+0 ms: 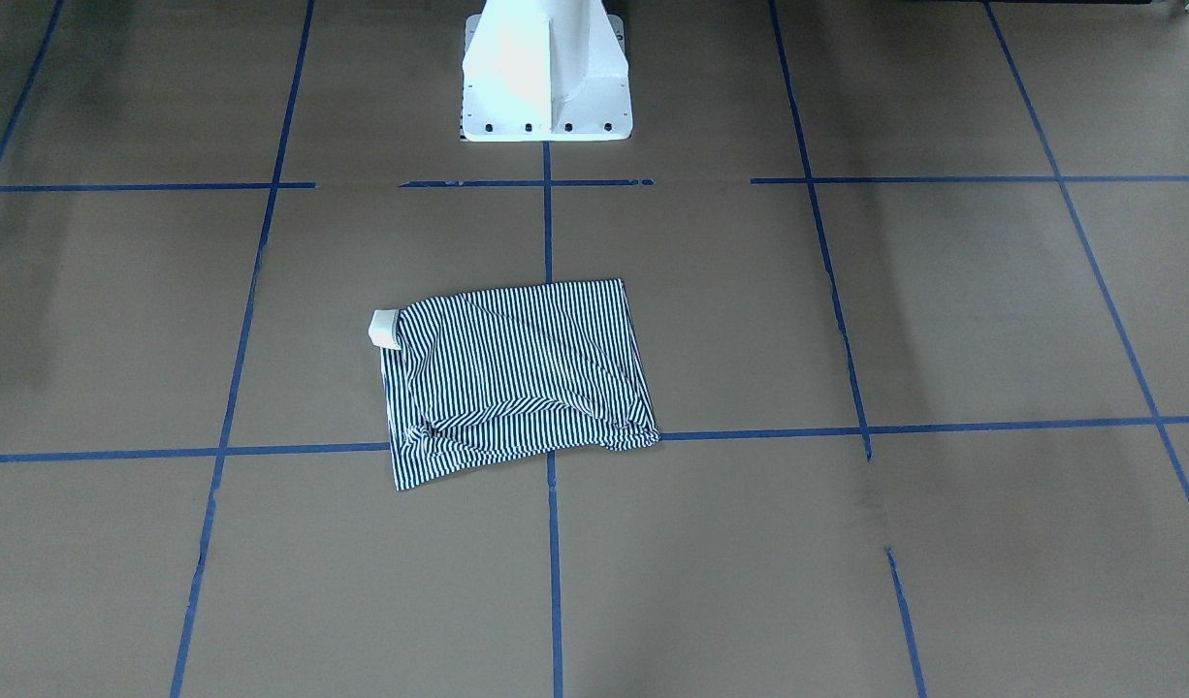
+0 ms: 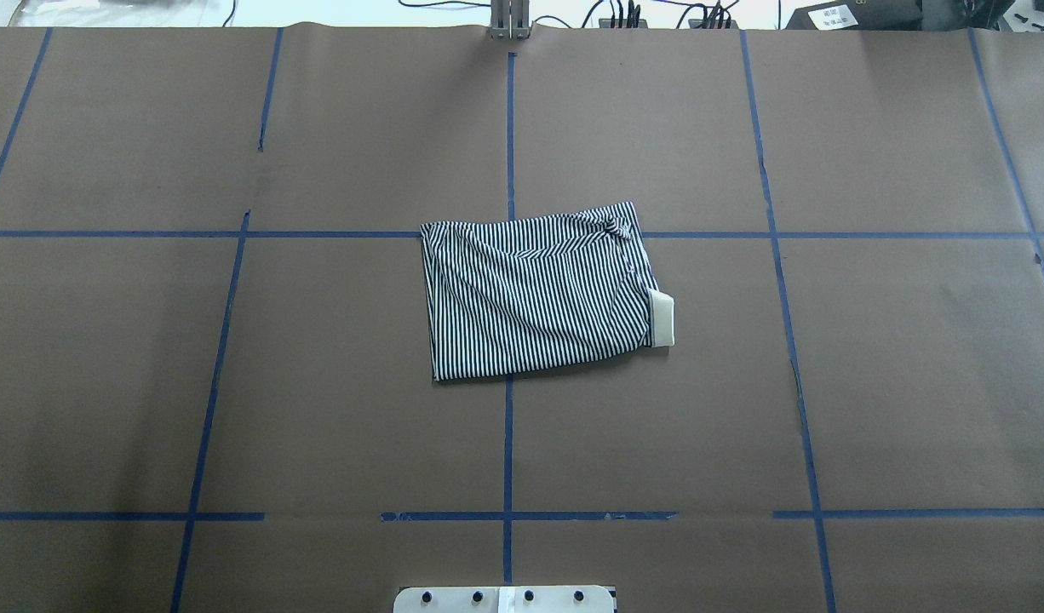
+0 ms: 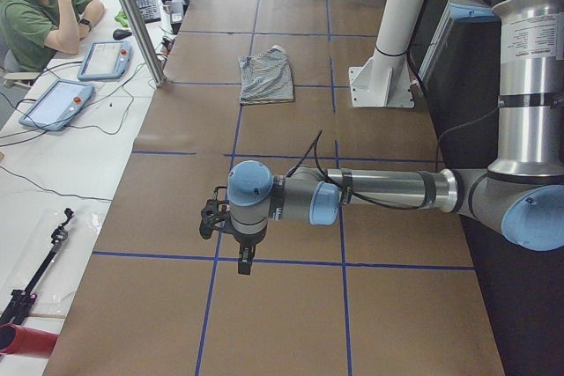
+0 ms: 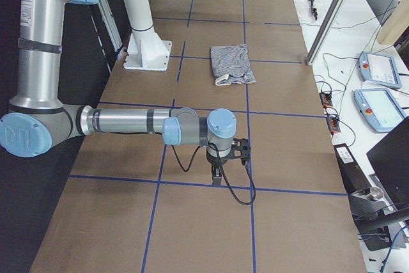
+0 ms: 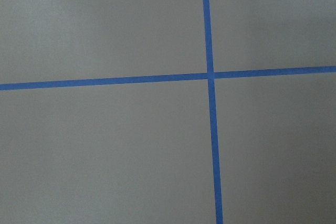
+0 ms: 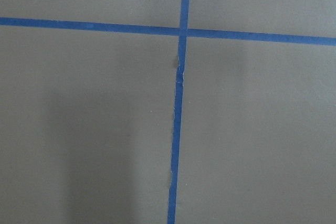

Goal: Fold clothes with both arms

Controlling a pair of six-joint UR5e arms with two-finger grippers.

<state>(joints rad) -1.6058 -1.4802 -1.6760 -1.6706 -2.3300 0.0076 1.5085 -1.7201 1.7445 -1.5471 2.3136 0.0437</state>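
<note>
Looking over the brown desk (image 2: 914, 383), I judge the folding finished or nearly so. Only the side views show any arm: the left arm (image 3: 388, 189) stretches across the lower middle of its frame and the right arm (image 4: 128, 121) does likewise, both well apart from the garment, presumably so the fold lies undisturbed. The striped polo shirt (image 2: 535, 294) lies at the centre of the overhead frame as a compact rectangle, touched by nothing. The left tool (image 3: 244, 263) and right tool (image 4: 217, 176) point down over bare desk. Whether they are released or clenched I cannot tell, since the wrist views show only blue tape (image 5: 210, 74). The cream collar (image 2: 662, 317) pokes out at the shirt's right edge overhead.
</note>
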